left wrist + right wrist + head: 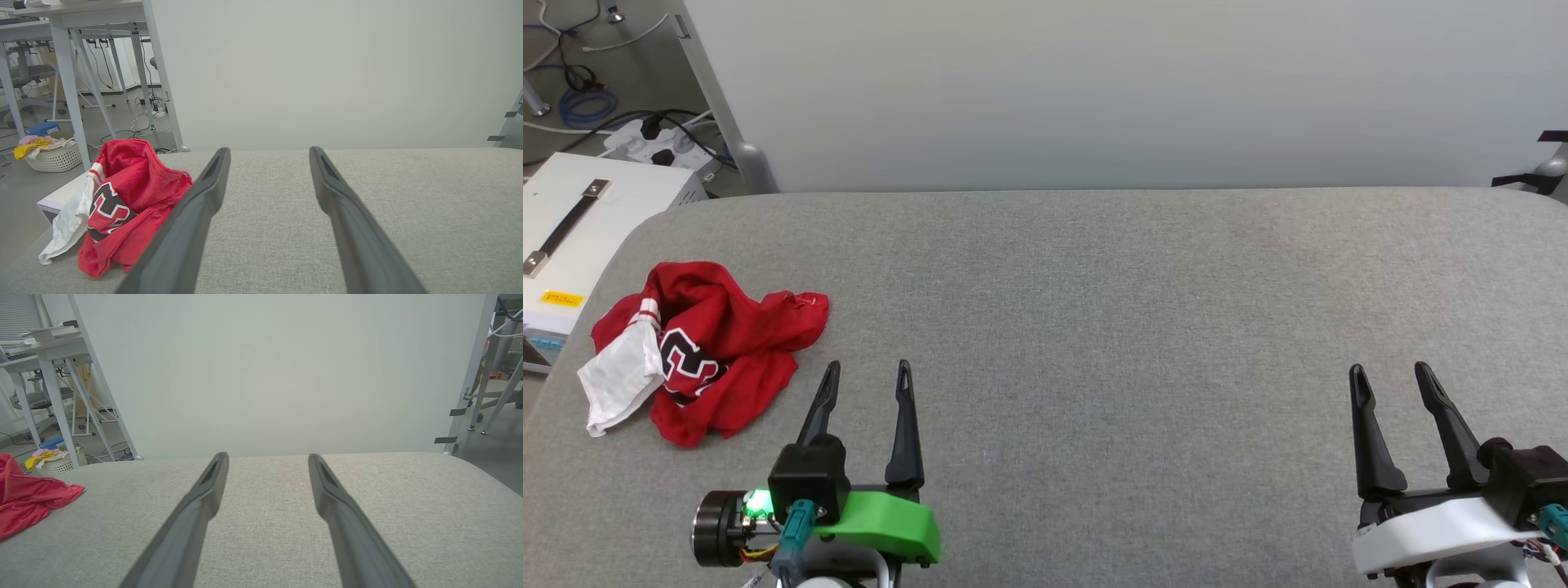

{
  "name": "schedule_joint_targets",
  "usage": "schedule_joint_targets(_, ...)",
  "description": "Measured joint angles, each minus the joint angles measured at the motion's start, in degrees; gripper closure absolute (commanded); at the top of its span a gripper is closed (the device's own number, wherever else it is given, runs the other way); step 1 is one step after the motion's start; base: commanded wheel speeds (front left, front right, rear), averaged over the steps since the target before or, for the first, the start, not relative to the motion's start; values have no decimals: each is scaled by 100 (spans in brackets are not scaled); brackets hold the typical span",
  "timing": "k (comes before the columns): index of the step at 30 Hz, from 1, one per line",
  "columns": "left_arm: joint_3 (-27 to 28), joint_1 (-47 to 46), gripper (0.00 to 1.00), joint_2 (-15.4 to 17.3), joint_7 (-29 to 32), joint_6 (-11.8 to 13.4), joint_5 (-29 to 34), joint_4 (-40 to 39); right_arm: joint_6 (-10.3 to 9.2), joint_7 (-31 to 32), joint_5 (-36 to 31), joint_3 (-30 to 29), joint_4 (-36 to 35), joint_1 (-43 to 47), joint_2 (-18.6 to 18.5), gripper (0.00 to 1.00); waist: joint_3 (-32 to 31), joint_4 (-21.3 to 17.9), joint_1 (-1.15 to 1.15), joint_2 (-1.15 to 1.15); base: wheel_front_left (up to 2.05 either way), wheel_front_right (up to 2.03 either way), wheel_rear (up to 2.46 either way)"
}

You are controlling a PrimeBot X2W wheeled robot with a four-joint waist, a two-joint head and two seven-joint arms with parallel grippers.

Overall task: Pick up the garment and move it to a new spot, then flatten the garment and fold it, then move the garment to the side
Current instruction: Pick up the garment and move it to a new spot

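On the left side of the gray table point(1094, 269), the garment point(727, 343) lies in a bunched heap. The left gripper point(867, 369) and right gripper point(1388, 371) are wide open, holding nothing. The left one is near, so it should dip low and pinch a thick red fold. The shirt's edges seem hidden.

The red jersey-style T-shirt point(727, 343) lies crumpled in a loose heap near the left edge of the grey fabric-covered desk point(1111, 327), about midway in depth. A white sleeve with red-and-white striped trim spills out on the heap's left, and part of a black, white-outlined print shows on an upturned fold.
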Motion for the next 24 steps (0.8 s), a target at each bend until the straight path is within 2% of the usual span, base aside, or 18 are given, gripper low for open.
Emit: schedule_joint_targets(24,-193,68,0,-9,-297,29,-143,100,0,-292,143,7,-59,143,0,0,-18,33,0,0,0,0,0)
